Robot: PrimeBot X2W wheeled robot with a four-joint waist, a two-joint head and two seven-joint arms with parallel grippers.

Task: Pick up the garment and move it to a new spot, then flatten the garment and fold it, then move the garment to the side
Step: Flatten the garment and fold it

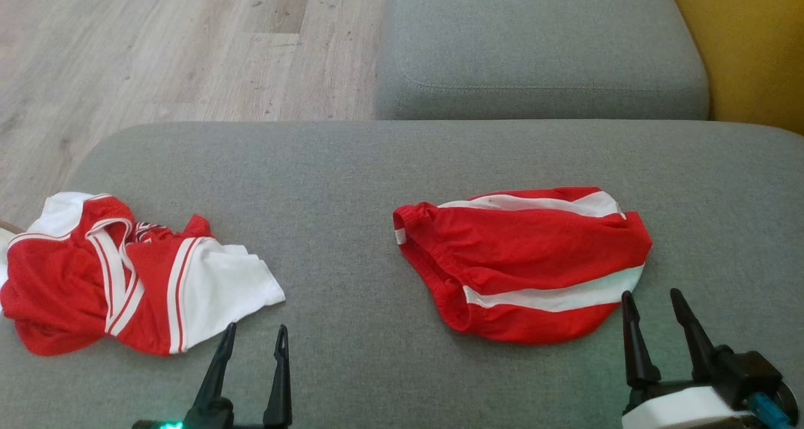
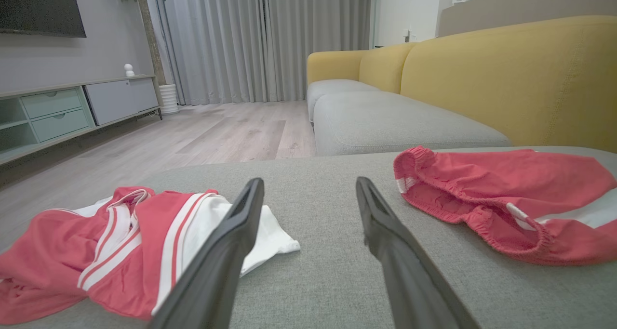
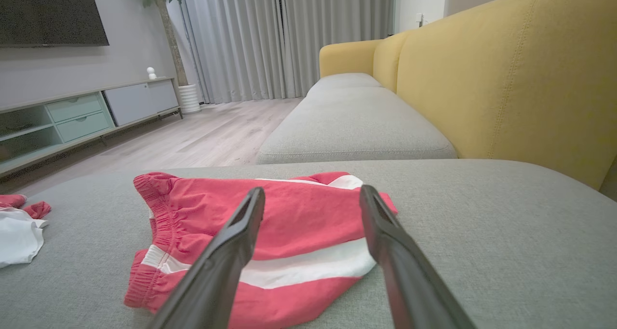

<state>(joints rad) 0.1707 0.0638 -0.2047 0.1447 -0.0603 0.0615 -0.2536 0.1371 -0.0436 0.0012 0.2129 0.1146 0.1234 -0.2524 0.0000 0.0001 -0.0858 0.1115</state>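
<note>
Red shorts [image 1: 521,259] with white stripes lie fairly flat on the right of the grey sofa seat [image 1: 352,165], waistband to the left. A crumpled red and white jersey [image 1: 113,278] sits well apart at the seat's left edge. The right gripper [image 1: 650,294] stands wide and empty at the near right hem of the shorts (contact cannot be judged), and the left gripper [image 1: 257,331], likewise wide and empty, hangs just beside the jersey's white near corner.

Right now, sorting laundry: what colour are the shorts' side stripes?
White stripes on red shorts, clearest in head view.
</note>
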